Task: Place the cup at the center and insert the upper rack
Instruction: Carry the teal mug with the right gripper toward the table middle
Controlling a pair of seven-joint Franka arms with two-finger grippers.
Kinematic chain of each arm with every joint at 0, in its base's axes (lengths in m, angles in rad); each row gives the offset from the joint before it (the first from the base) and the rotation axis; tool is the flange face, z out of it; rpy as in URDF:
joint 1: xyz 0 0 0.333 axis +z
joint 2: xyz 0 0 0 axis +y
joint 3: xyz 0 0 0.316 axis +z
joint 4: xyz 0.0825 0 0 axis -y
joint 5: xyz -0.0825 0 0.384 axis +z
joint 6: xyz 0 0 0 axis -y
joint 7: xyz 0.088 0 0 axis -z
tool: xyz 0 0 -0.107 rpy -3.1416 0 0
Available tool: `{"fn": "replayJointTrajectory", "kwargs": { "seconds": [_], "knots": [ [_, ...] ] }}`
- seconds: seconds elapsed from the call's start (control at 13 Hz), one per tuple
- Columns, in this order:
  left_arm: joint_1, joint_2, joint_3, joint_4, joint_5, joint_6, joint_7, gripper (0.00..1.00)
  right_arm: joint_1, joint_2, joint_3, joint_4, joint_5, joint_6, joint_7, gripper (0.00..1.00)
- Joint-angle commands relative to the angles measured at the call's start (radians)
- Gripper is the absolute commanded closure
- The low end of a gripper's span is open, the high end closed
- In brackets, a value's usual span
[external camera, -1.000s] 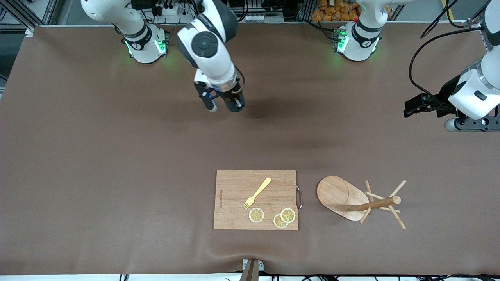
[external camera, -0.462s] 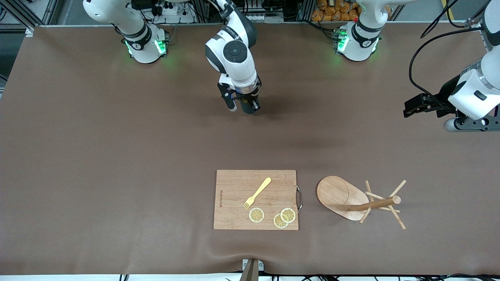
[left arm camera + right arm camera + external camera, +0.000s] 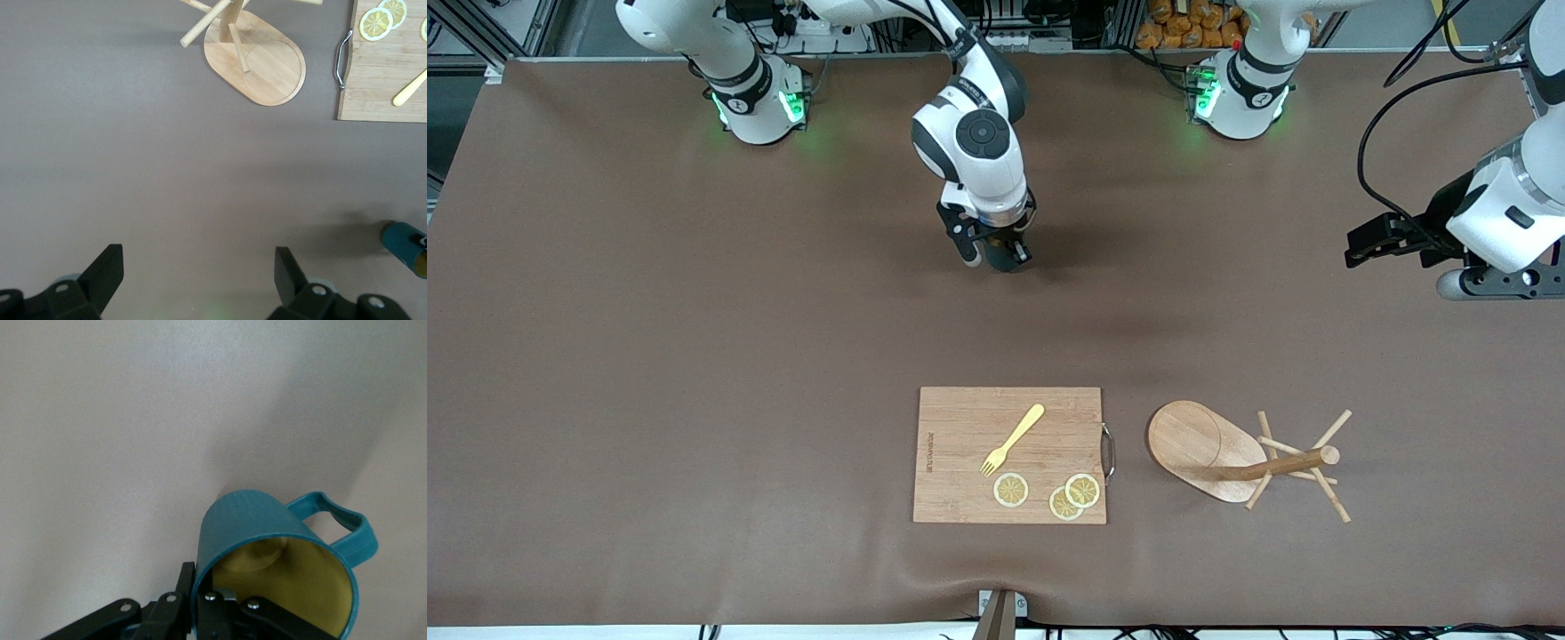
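On the brown desk (image 3: 694,356), nearest the front camera, lie one cutting board (image 3: 960,418) bearing one yellow fork (image 3: 1012,438) and three lemon slices (image 3: 1011,490), beside one upright wooden upper rack (image 3: 1209,449); farther, the right end effector (image 3: 996,253) pinches one teal, yellow-lined cup (image 3: 280,567) by its rim over mid-desk, while the waiting left end effector (image 3: 200,280) gapes wide.

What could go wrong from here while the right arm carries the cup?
1. The right pincer pinches the cup by one spot on its rim only, so the cup could swing or slip on the way down.
2. The rack stands close beside the board; a pincer coming for its post could catch a peg and topple it.

The left pincer waits open over bare table.
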Motion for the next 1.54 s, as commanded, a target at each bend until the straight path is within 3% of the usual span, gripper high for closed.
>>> {"fn": "replayJointTrajectory", "kwargs": {
  "seconds": [0.0, 0.15, 0.31, 0.38, 0.46, 0.54, 0.92, 1.46],
  "knots": [
    [-0.003, 0.003, -0.002, 0.013, -0.017, -0.004, -0.018, 0.0, 0.013, 0.017, -0.016, 0.027, -0.001, -0.012, -0.019, 1.0],
    [-0.003, 0.006, -0.002, 0.014, -0.017, -0.004, -0.018, 0.0, 0.009, 0.017, -0.016, 0.027, -0.001, -0.012, -0.025, 0.96],
    [-0.001, 0.011, -0.002, 0.014, -0.017, -0.002, -0.016, 0.0, 0.01, 0.017, -0.016, 0.027, -0.001, -0.011, -0.024, 0.58],
    [-0.001, 0.011, -0.002, 0.016, -0.016, -0.002, -0.016, 0.0, 0.012, 0.017, -0.016, 0.027, -0.001, -0.011, -0.025, 0.35],
    [-0.001, 0.011, -0.002, 0.016, -0.016, -0.004, -0.015, 0.0, 0.012, 0.017, -0.016, 0.027, -0.003, -0.011, -0.025, 0.06],
    [-0.002, 0.011, -0.002, 0.016, -0.016, -0.002, -0.016, 0.0, 0.013, 0.017, -0.016, 0.029, -0.004, -0.011, -0.027, 0.0],
    [-0.028, 0.012, -0.003, 0.016, -0.019, -0.002, -0.021, 0.0, 0.002, -0.006, -0.021, 0.052, -0.003, -0.047, -0.077, 0.0],
    [-0.102, 0.014, -0.002, 0.017, -0.025, 0.004, -0.209, 0.0, -0.152, -0.208, -0.025, 0.043, -0.003, -0.317, -0.449, 0.0]
  ]
}}
